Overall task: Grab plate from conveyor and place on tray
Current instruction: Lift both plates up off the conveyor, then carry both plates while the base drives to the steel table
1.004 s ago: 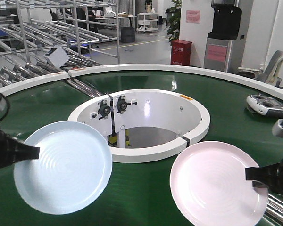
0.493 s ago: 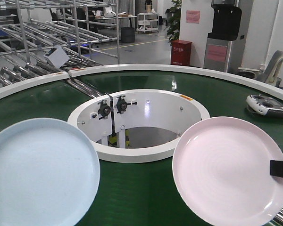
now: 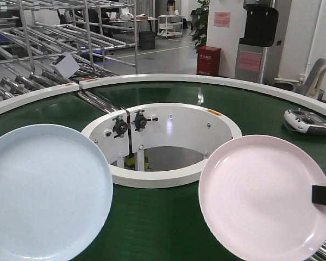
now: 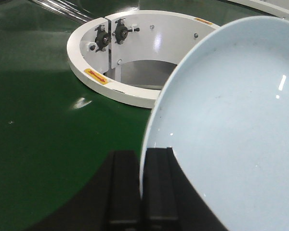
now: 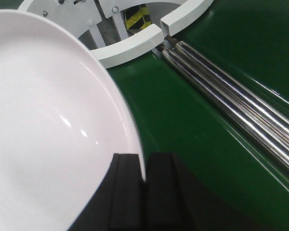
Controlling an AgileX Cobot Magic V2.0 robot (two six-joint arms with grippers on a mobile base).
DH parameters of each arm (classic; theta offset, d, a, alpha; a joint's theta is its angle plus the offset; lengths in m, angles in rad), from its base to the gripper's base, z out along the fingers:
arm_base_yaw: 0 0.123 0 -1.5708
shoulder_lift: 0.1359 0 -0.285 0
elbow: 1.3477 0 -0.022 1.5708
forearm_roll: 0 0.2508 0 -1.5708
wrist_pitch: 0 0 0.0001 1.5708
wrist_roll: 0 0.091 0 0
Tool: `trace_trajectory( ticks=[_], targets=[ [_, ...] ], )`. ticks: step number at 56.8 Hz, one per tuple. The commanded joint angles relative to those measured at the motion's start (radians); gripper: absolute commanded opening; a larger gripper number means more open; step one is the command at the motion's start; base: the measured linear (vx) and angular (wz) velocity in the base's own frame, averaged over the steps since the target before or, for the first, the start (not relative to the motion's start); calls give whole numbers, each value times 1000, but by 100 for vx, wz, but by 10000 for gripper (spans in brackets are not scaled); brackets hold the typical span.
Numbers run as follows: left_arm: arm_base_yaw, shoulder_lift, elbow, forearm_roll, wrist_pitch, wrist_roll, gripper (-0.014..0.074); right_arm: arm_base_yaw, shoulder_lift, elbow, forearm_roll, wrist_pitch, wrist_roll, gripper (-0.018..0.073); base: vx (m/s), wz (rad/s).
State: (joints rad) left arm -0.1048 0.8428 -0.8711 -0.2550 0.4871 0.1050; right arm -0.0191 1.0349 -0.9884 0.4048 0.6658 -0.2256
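Two plates hang lifted above the dark green conveyor. The light blue plate fills the lower left of the front view. In the left wrist view my left gripper is shut on the rim of this blue plate, one finger on each side. The pink plate is at the lower right, with one black finger showing at its right edge. My right gripper is shut on the pink plate's rim. The tray is out of view.
The white-walled central opening lies between the two plates. Steel roller strips cross the belt to the right of the pink plate. A grey remote controller rests on the belt at the back right. Metal racks stand behind on the left.
Both plates have come up off the belt toward the camera in the grippers. Over the last half second the blue plate rose a little more; the pink plate held still.
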Motion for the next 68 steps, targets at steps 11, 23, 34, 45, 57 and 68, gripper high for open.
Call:
trace_trajectory(
  ticks=[11, 23, 34, 45, 57, 68],
  targets=[
    [-6, -12, -26, -22, -84, -4, -6, 0, -19, -27, 16, -65, -2, -9, 0, 0],
    [-6, -12, -26, -22, -84, -4, -6, 0, -19, -27, 16, -65, -2, -9, 0, 0],
    [-6, -12, -26, -22, -84, -4, -6, 0, -19, -27, 16, -65, -2, -9, -1, -4],
    [-6, -12, -26, -22, -84, -4, -6, 0, -19, -27, 16, -65, -2, -9, -6, -20],
    [-6, -12, -26, -22, -84, -4, -6, 0, -19, -27, 16, -65, -2, -9, -10, -40],
    [-6, -12, -26, -22, -84, -4, -6, 0, -19, -27, 16, -65, -2, -9, -15, -57]
  ],
)
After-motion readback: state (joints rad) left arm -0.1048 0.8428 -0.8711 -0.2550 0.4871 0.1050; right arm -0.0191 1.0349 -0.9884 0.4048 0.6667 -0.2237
